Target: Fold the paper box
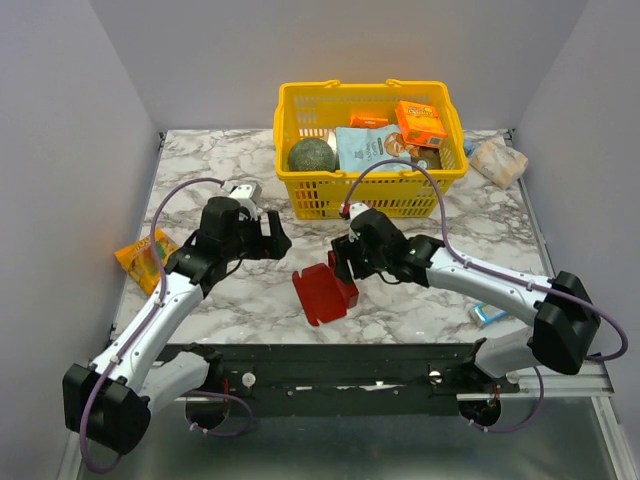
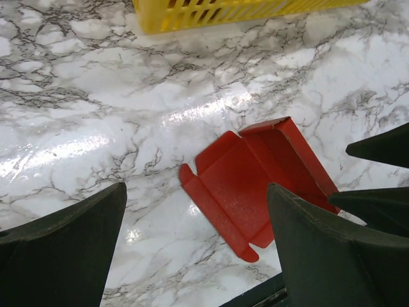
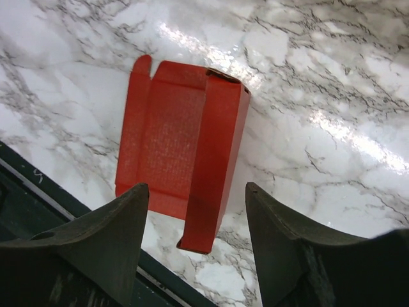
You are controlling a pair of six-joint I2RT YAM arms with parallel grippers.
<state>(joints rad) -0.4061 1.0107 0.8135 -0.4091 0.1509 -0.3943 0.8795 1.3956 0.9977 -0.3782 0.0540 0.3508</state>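
Right hand hovers spread over paper box, seemingly not touching.

Paper box: plain bright red, beneath right gripper
Table: white marble, grey veining
Basket: yellow lattice

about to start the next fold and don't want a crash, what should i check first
1. Left gripper open, empty: ok.
2. Right gripper open, empty, over the box: ok.
3. Box lying free on the table, nothing gripping it: ok.
4. One long side standing up: ok; the other flaps not raised: not ok.
5. Basket apart from the box: ok.
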